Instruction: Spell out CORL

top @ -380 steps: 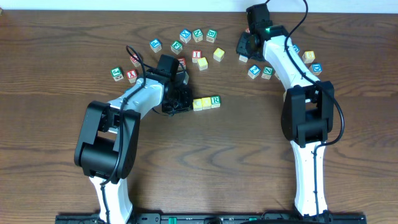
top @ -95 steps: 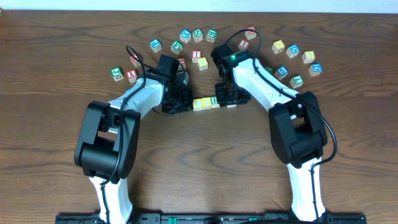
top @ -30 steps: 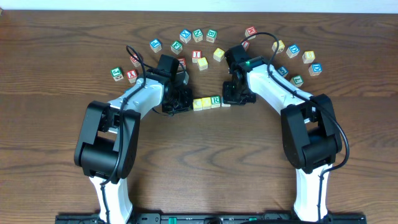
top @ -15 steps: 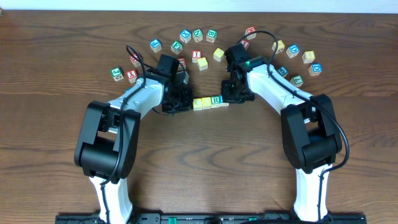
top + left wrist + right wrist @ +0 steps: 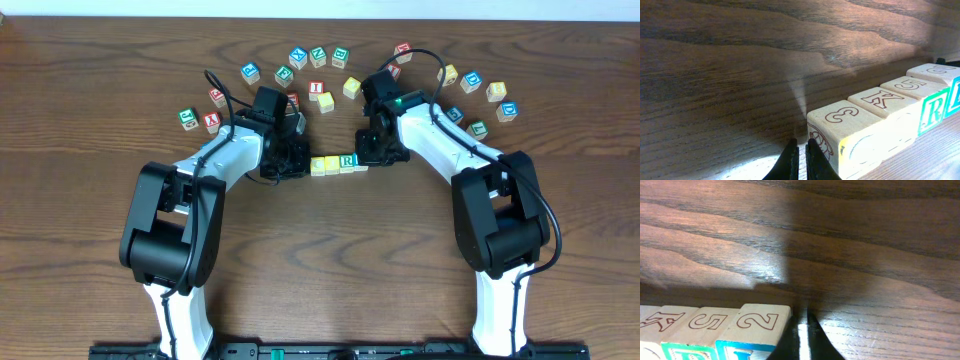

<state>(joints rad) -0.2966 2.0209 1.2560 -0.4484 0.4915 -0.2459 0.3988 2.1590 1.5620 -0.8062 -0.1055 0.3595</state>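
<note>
- Cubes [image 5: 333, 163] form one touching row on the worktop [image 5: 330, 250].
- Left tool [image 5: 801, 152], clenched and empty, sits just beside the row's first cube [image 5: 840, 130].
- Right tool [image 5: 801, 330], clenched, sits beside the end cube [image 5: 759, 326], probably L.

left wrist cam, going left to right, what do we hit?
left hand, shut → cube with 3 on top → cube with K on top → cube with 5 on top and a green R on its side → blue-lettered cube, cut off by the frame edge.
</note>
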